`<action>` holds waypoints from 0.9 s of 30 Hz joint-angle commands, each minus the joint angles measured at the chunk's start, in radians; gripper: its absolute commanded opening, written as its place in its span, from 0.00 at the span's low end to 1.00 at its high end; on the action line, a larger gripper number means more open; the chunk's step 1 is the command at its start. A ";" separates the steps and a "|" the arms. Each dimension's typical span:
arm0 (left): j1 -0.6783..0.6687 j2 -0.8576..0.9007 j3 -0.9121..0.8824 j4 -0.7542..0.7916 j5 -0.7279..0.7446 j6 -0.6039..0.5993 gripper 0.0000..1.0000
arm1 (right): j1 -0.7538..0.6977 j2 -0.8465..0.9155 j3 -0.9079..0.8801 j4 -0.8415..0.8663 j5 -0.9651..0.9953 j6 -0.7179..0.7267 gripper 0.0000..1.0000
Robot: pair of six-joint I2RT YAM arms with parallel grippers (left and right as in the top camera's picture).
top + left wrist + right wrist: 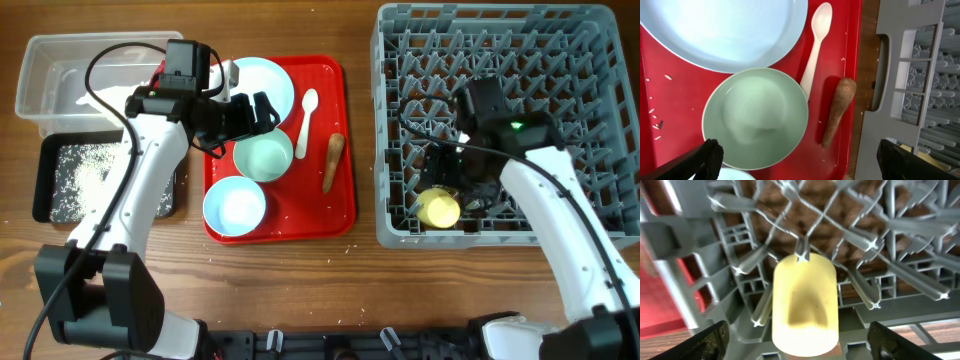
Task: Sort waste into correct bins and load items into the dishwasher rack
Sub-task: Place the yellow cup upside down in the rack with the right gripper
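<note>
Wooden desk, seen from above, carries a large grey square plastic dishwasher rack (600,60) with upright pegs along its right edge. A flat red serving tray (343,150) lies in the middle. A clear plastic rectangular tub (60,75) stands at the far left corner, and a shallow black rectangular tray (50,180) sits just in front of it. White rice-like grains (90,175) are spread over the black tray's floor.

On the red tray, a pale blue round plate (725,30) lies at the far edge. A pale green bowl (755,117) sits just in front of it, and a pale blue bowl (234,206) is at the near left corner. A white plastic spoon (817,40) lies between the plate and a brown stick-shaped food piece (839,110), which rests by the tray's right edge. A few grains dot the red surface.

The left gripper (800,160) hangs over the green bowl, fingers spread wide and holding nothing. The right gripper (800,340) is over the rack, its fingers apart above a small yellow cup (804,300) and clear of it. The cup rests among the pegs near the rack's front left corner.
</note>
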 commanded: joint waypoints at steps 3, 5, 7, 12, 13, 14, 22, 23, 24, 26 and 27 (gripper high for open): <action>0.002 0.003 0.014 0.009 -0.017 0.006 1.00 | 0.005 -0.137 0.113 -0.001 -0.002 -0.031 0.94; 0.002 0.003 0.014 0.011 -0.017 0.006 1.00 | 0.005 -0.164 0.113 0.012 0.011 -0.041 0.94; 0.002 0.003 0.014 0.011 -0.017 0.006 1.00 | 0.005 -0.201 0.113 0.053 0.049 -0.042 0.94; 0.002 0.003 0.014 0.011 -0.017 0.006 1.00 | 0.005 -0.291 0.113 0.075 0.112 -0.042 0.94; 0.002 0.003 0.014 0.011 -0.017 0.006 1.00 | 0.005 -0.309 0.113 0.074 0.125 -0.042 0.94; 0.002 0.003 0.014 0.011 -0.017 0.006 1.00 | 0.005 -0.323 0.113 0.074 0.135 -0.042 0.94; 0.002 0.003 0.014 0.011 -0.017 0.006 1.00 | 0.005 -0.391 0.113 0.001 0.135 -0.048 0.98; 0.002 0.003 0.014 0.011 -0.017 0.006 1.00 | 0.005 -0.390 0.112 -0.002 0.130 -0.047 0.98; 0.002 0.003 0.014 0.011 -0.017 0.006 1.00 | 0.005 -0.386 0.112 -0.006 0.122 -0.041 0.99; 0.002 0.003 0.014 0.011 -0.017 0.006 1.00 | 0.005 -0.380 0.111 -0.005 0.118 -0.041 0.99; 0.002 0.003 0.014 0.011 -0.017 0.006 1.00 | 0.005 -0.377 0.111 -0.001 0.115 -0.041 0.99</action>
